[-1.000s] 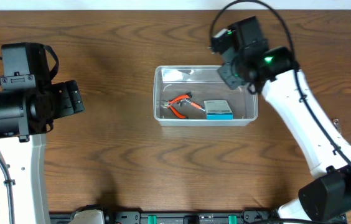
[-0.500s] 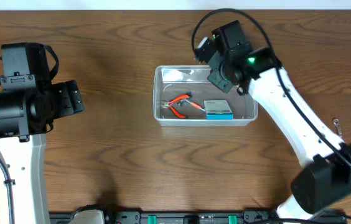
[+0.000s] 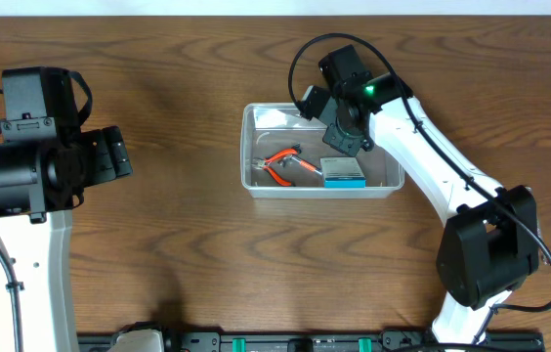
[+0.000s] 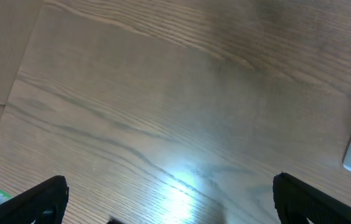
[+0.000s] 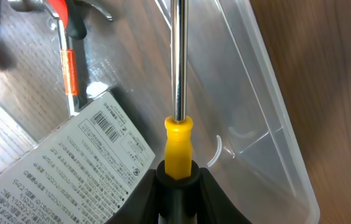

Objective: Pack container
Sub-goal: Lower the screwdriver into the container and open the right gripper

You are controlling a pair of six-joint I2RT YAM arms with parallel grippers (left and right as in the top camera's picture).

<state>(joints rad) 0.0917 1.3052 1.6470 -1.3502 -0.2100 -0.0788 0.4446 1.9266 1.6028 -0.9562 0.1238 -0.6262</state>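
Right wrist view, closest first: right gripper (image 5: pixel 177 186) jaws clenched on the yellow handle of a screwdriver (image 5: pixel 178 142). Its steel shaft points away and the tip is cut off by the top of the frame, so I can't tell if it touches anything. Just past the jaws, left of the shaft, a box (image 5: pixel 70 168) lies flat with the barcode side up. Beyond the box are pliers (image 5: pixel 68 65) with orange-red grips. Right of the shaft is the clear side wall of the container (image 5: pixel 269 118).

Overhead, front to back: bare wood counter (image 3: pixel 207 254), then the container sitting mid-counter, long side facing the front. Inside along its front wall, the box is on the right and the pliers on the left, close together. The right gripper hangs over the back right part of the tub, hiding the screwdriver from above.

Left gripper (image 4: pixel 169 182): jaws released, spread wide, nothing between them, over bare counter well to the left of the container. Only a corner of the tub shows at the right edge of the left wrist view.
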